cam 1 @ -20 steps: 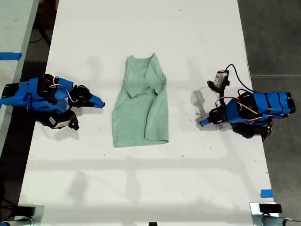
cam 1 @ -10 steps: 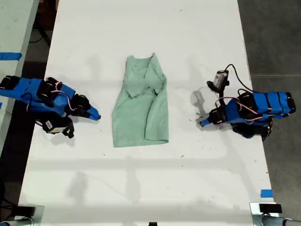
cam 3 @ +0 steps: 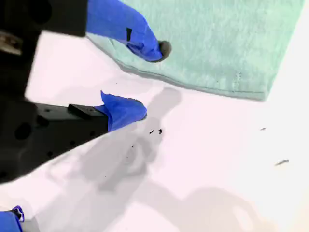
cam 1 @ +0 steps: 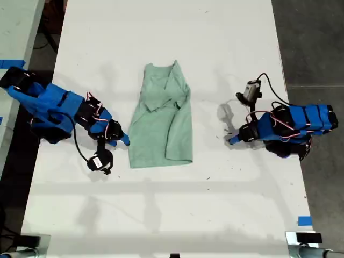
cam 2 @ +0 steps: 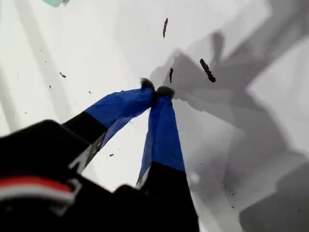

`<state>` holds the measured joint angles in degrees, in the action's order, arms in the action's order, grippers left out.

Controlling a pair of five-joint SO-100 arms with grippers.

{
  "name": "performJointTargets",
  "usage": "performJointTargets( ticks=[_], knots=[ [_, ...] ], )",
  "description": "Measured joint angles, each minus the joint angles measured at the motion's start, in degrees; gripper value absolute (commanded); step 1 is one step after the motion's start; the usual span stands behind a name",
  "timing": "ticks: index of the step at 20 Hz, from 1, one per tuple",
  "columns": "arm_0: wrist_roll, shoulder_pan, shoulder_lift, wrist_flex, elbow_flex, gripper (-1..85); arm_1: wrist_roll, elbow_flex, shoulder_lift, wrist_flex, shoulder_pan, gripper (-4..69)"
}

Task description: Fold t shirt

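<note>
While the t shirt (cam 1: 161, 119) lies wrinkled and partly folded in the middle of the white table (cam 1: 172, 32) in the exterior view, one blue arm reaches in from that view's left and the other sits at that view's right. My second gripper (cam 1: 122, 141) is at the shirt's lower edge on the exterior view's left side, just beside the cloth. My first gripper (cam 1: 230, 140) rests over bare table, well apart from the shirt on the exterior view's right, with a small camera (cam 1: 251, 90) on a black cable near it.

Seen through the first wrist view, my first gripper (cam 2: 155, 90) has its blue-taped tips pressed together with nothing between them, above the bare table.

Seen through the second wrist view, my second gripper (cam 3: 149, 79) stands parted, one fingertip (cam 3: 153, 48) over the mint cloth (cam 3: 217, 43), the other over the table beside the hem; it grips nothing.
</note>
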<state>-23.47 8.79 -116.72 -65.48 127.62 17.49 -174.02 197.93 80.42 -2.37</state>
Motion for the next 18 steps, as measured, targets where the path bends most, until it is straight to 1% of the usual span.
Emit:
performJointTargets(
  ticks=[4,9,11,12,16,18],
  knots=[
    [-1.58,-3.43,3.69,7.73,2.81,15.1,0.0,0.0,0.0,0.0,0.0,1.8],
    [-1.14,-4.57,13.36,14.06,2.64,14.4,0.18,0.0,0.0,0.0,-0.09,1.8],
    [0.26,-5.01,17.58,15.29,-0.26,6.5,0.18,0.0,0.0,0.0,-0.09,1.8],
    [1.49,-5.45,19.95,15.64,-2.55,-0.2,0.18,0.0,0.0,0.0,-0.09,1.8],
    [4.39,-5.71,27.86,15.12,-9.84,-0.3,0.18,0.0,0.0,0.0,-0.09,1.8],
    [4.75,-5.8,28.48,10.28,-14.77,-0.3,0.18,0.0,0.0,0.0,-0.09,1.8]
  ],
)
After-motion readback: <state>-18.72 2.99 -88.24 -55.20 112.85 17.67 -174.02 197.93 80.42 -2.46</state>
